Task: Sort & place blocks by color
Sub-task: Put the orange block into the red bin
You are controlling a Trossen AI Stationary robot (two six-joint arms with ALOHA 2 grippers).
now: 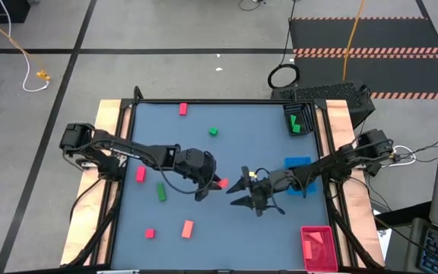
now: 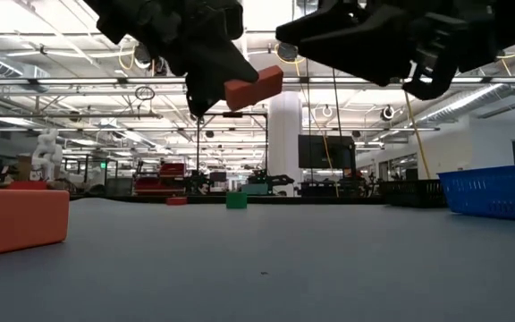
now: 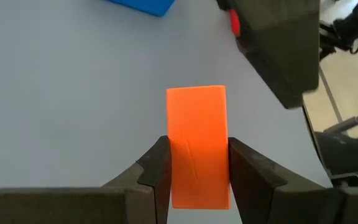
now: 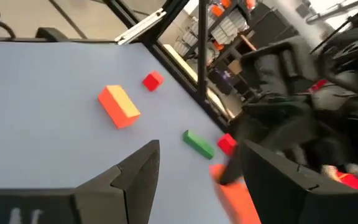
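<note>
Above grey-blue table [image 1: 204,122], left gripper [image 3: 197,174] pinches orange-red bar-shaped block [image 3: 197,143]; right gripper [image 4: 197,174] spread, empty.

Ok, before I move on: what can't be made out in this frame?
- High view: the block held by the left gripper is mostly hidden under its fingers.
- High view: what lies in the black tray and the red tray is too small to tell.
- Low view: blue tray cut off by the picture edge.
- Right wrist view: the right gripper stands open; the left arm blocks what lies behind it.
</note>
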